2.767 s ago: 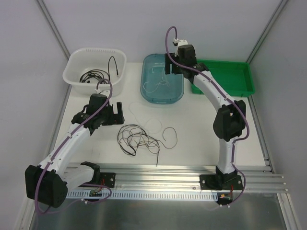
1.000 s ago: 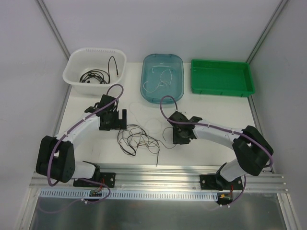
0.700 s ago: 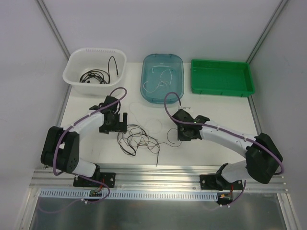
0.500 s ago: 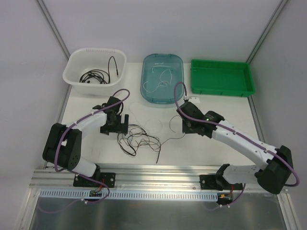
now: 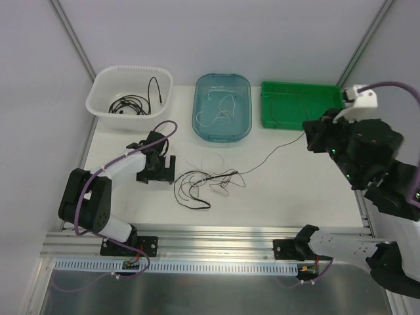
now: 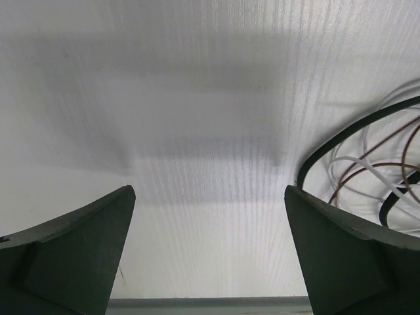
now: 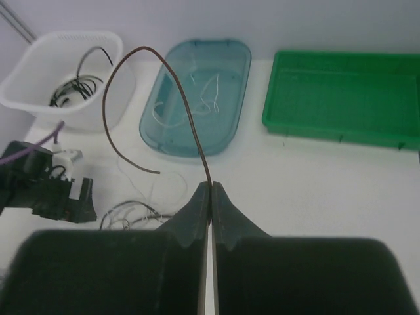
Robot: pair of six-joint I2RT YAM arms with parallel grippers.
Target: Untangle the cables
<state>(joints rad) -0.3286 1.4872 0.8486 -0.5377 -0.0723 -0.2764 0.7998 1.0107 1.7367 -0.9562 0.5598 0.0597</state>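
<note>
The tangled cables (image 5: pixel 200 184) lie mid-table: black, white and thin brown loops. One thin brown cable (image 5: pixel 269 152) runs out of the tangle up and to the right, to my right gripper (image 5: pixel 307 134), which is raised high near the green tray. In the right wrist view that gripper (image 7: pixel 211 185) is shut on the brown cable (image 7: pixel 177 92), whose free end arcs above the jaws. My left gripper (image 5: pixel 161 172) rests low at the tangle's left edge. It (image 6: pixel 210 197) is open with bare table between its fingers, and the loops (image 6: pixel 348 134) lie by the right finger.
A white basket (image 5: pixel 102 82) at the back left holds black cables (image 5: pixel 128 104). A blue tray (image 5: pixel 203 88) behind the tangle holds white cables (image 5: pixel 216 111). A green tray (image 5: pixel 335 95) stands at the back right. The metal rail (image 5: pixel 216 236) runs along the near edge.
My right gripper shut on the brown cable beside the tangle, then rose and swung right, drawing it out. The tangle stretched rightward. The left gripper stayed open and moved down.
</note>
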